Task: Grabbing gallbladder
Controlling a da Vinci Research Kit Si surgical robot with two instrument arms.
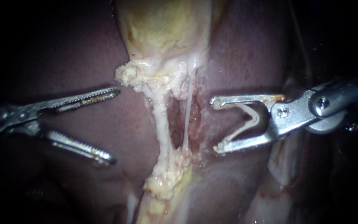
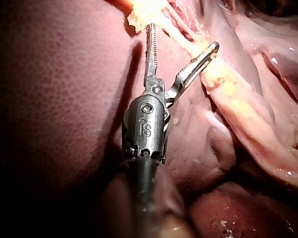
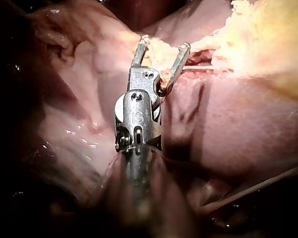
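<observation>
The pale yellow gallbladder [image 1: 164,31] hangs at the top centre, narrowing into ragged white tissue and two thin tubes [image 1: 162,120] that run down over the dark liver [image 1: 83,54]. My left instrument [image 1: 113,124] comes in from the left with toothed jaws spread wide and empty; its upper jaw tip lies just beside the ragged tissue. In the left wrist view the left instrument [image 2: 184,37] reaches the same yellow tissue [image 2: 144,10]. My right instrument [image 1: 215,124] stands open to the right of the tubes, holding an open pale clip between its jaws; in the right wrist view the right instrument [image 3: 161,47] gapes before the yellow tissue [image 3: 268,39].
Liver [image 2: 54,99] surrounds the tubes on both sides. Pale glistening membrane [image 1: 282,166] lies under my right instrument. A raw reddish pocket [image 1: 193,120] shows between the tubes and the right jaws.
</observation>
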